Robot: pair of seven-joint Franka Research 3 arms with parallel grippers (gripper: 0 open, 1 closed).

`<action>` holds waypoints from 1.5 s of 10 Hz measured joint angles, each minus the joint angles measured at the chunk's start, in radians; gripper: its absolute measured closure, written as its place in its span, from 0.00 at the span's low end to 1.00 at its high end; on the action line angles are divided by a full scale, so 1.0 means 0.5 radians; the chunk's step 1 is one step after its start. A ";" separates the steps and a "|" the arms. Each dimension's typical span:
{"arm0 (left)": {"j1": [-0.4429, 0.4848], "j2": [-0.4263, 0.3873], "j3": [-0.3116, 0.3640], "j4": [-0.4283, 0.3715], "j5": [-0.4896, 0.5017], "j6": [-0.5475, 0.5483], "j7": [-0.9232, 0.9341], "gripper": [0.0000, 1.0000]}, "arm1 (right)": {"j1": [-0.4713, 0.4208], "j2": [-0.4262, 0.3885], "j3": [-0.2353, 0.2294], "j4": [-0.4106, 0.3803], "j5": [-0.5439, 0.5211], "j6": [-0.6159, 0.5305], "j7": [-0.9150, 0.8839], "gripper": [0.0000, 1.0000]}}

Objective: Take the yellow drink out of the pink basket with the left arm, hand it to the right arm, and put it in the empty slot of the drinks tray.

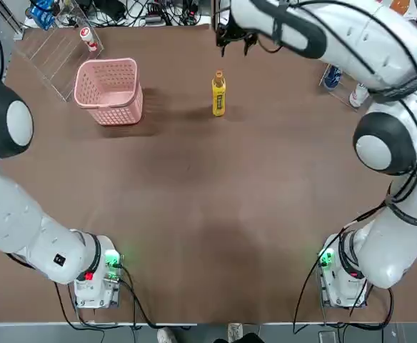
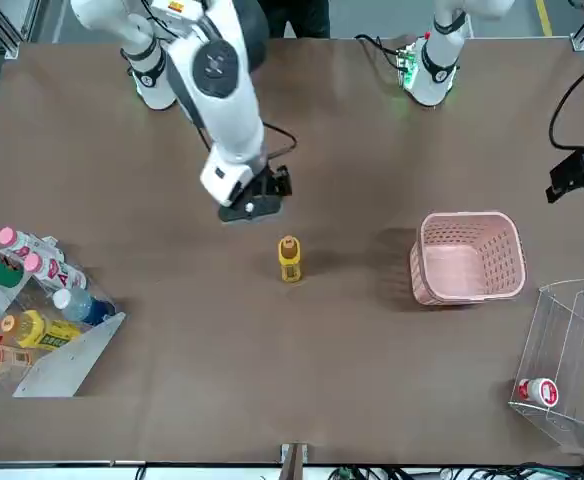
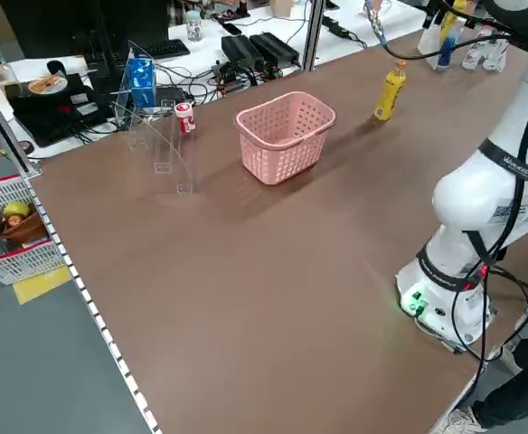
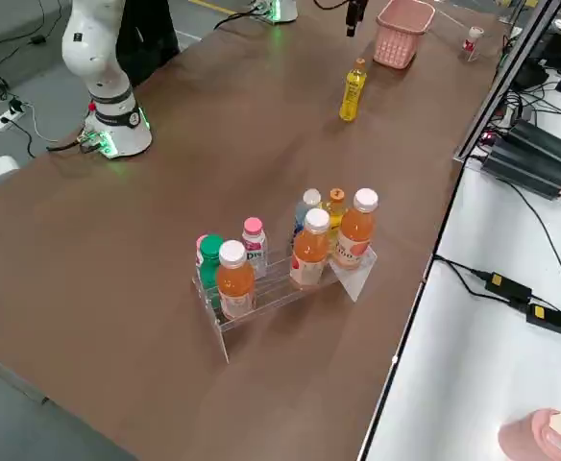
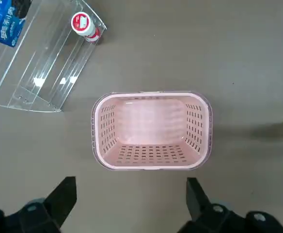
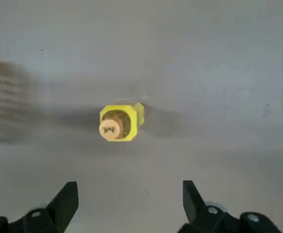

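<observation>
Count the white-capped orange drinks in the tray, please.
3, all in the drinks tray: one orange drink at the near end, one mid-row, one at the far end. More may be hidden behind other bottles.

One yellow drink [image 1: 218, 93], one pink basket [image 1: 111, 91], perhaps eight racked bottles [image 4: 290, 245]

A wide brown counter [image 1: 215, 214] carries everything. The yellow drink [image 1: 218, 93] is stood upright on it, near the middle of the far half. The pink basket [image 1: 111, 91] is set open side up toward the robot's left of the bottle, apart from it. Beyond the basket, at the far left corner, a clear acrylic stand [image 3: 160, 136] is placed, with a small red-and-white bottle [image 3: 184, 117] in it. At the right edge, the drinks tray [image 4: 279, 279] is seen loaded with upright bottles. Both arm bases [image 1: 98, 279] are fixed at the near edge of the counter.
</observation>
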 joint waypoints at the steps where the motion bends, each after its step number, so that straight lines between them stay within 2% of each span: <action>1: 0.000 -0.012 0.000 0.000 0.000 -0.002 -0.001 0.00 | 0.005 0.053 -0.003 0.004 -0.005 0.055 0.055 0.06; 3: -0.004 -0.013 0.000 -0.002 0.000 -0.008 -0.001 0.00 | 0.014 0.150 -0.005 0.049 -0.046 0.111 0.110 0.08; 7: -0.004 -0.013 -0.002 -0.001 0.002 -0.060 -0.093 0.00 | 0.062 0.403 -0.011 0.284 -0.139 0.133 0.128 0.10; 8: 0.046 -0.017 -0.047 0.002 0.003 -0.070 -0.094 0.00 | 0.095 0.444 -0.013 0.292 -0.174 0.140 0.144 0.09; 11: 0.516 -0.040 -0.530 0.027 0.006 -0.073 -0.094 0.00 | 0.151 0.489 -0.020 0.291 -0.194 0.142 0.177 0.12; 14: 0.880 -0.041 -0.931 0.044 0.025 -0.074 -0.097 0.00 | 0.146 0.489 -0.037 0.291 -0.194 0.159 0.179 0.29; 15: 0.928 -0.043 -0.992 0.051 0.050 -0.074 -0.097 0.00 | 0.141 0.489 -0.041 0.291 -0.194 0.168 0.179 0.30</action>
